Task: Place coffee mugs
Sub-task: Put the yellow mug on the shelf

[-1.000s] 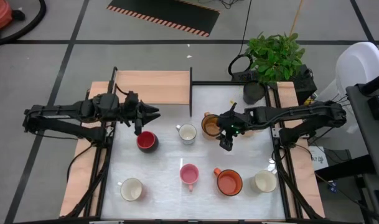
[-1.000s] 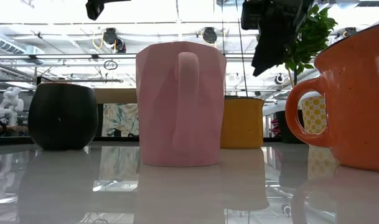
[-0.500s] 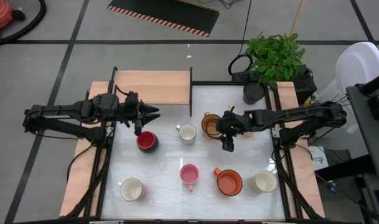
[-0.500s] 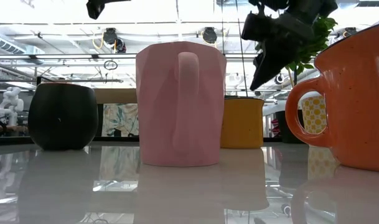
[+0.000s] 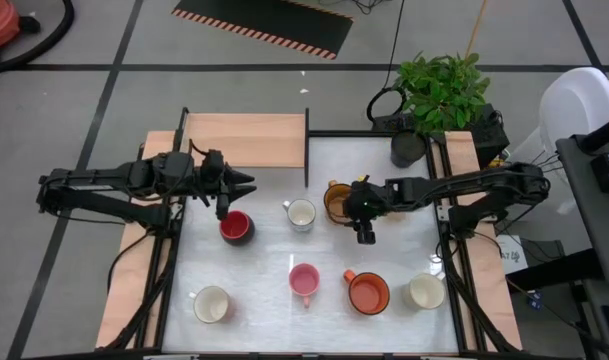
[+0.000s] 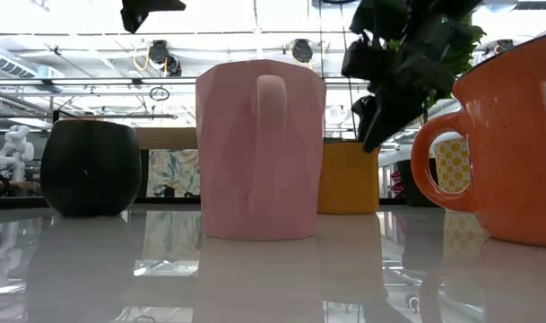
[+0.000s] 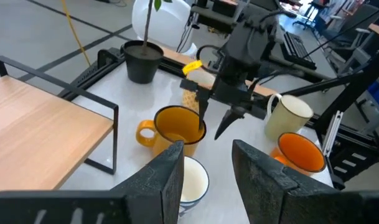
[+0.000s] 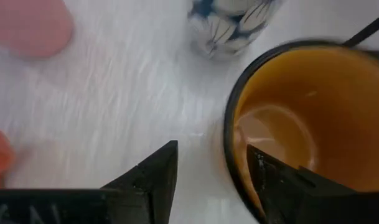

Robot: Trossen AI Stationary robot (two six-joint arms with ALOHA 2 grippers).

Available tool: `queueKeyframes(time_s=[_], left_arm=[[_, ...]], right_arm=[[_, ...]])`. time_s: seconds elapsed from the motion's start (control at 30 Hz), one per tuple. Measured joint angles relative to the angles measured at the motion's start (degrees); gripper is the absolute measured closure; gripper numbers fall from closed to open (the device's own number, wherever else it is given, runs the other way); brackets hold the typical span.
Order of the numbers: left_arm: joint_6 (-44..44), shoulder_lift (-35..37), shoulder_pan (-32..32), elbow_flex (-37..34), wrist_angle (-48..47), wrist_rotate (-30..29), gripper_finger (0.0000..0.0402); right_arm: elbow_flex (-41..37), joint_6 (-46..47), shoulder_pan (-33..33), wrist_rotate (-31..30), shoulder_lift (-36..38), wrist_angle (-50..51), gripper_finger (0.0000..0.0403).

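- High view: the right gripper [image 5: 364,232] is hanging just beside the amber-yellow mug [image 5: 338,200], on the side facing the orange mug [image 5: 368,293]; nothing is sitting between its fingers. The left gripper [image 5: 246,181] is waiting well away across the table, with the red mug [image 5: 235,227] close under it and the white mug [image 5: 300,214] between the two tools. The pink mug [image 5: 304,280] and two cream mugs [image 5: 211,304] [image 5: 425,291] are standing on the near side of the table [image 5: 384,165], apart from both tools.
- Low view: the right gripper [image 6: 380,112] is tilting down toward the amber-yellow mug [image 6: 349,176], its tips just above the rim. It is not touching yet, as far as can be told.
- Left wrist view: the left gripper [image 7: 205,165] is holding its fingers a moderate gap apart, gripping nothing. Ahead of it the right gripper [image 7: 215,121] is pointing at the amber-yellow mug's [image 7: 175,127] far rim.
- Right wrist view: the right gripper [image 8: 211,163] is standing open, one finger outside the amber-yellow mug's [image 8: 301,118] dark rim, the other over its mouth.
- To do this well, I judge it should be straddling the wall squarely, sinking deep enough for a firm pinch, and closing slowly so the mug is not tipping or sliding toward the white mug.
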State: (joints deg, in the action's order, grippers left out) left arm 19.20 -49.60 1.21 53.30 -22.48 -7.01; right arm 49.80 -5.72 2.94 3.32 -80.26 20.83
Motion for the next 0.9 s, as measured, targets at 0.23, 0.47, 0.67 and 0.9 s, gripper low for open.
queueKeyframes(time_s=[0.23, 0.47, 0.67, 0.9], left_arm=[[0.03, 0.00, 0.00, 0.00, -0.28, -0.87, 0.0261], [-0.63, -0.02, 0.00, 0.00, -1.03, -2.12, 0.0261], [-0.68, -0.04, 0.00, 0.01, -1.88, -2.56, 0.0261], [-0.89, -0.04, 0.00, 0.01, -1.87, -2.56, 0.0261]], right_arm=[[0.00, -1.03, 0.00, -0.27, -2.88, -1.25, 0.0262], [0.04, -1.21, 0.50, -0.32, -3.00, -1.45, 0.0343], [1.31, -1.66, 0.34, -1.72, -2.72, -0.53, 0.0389], [6.41, -0.49, -0.07, -1.21, -2.70, 5.31, 0.0396]])
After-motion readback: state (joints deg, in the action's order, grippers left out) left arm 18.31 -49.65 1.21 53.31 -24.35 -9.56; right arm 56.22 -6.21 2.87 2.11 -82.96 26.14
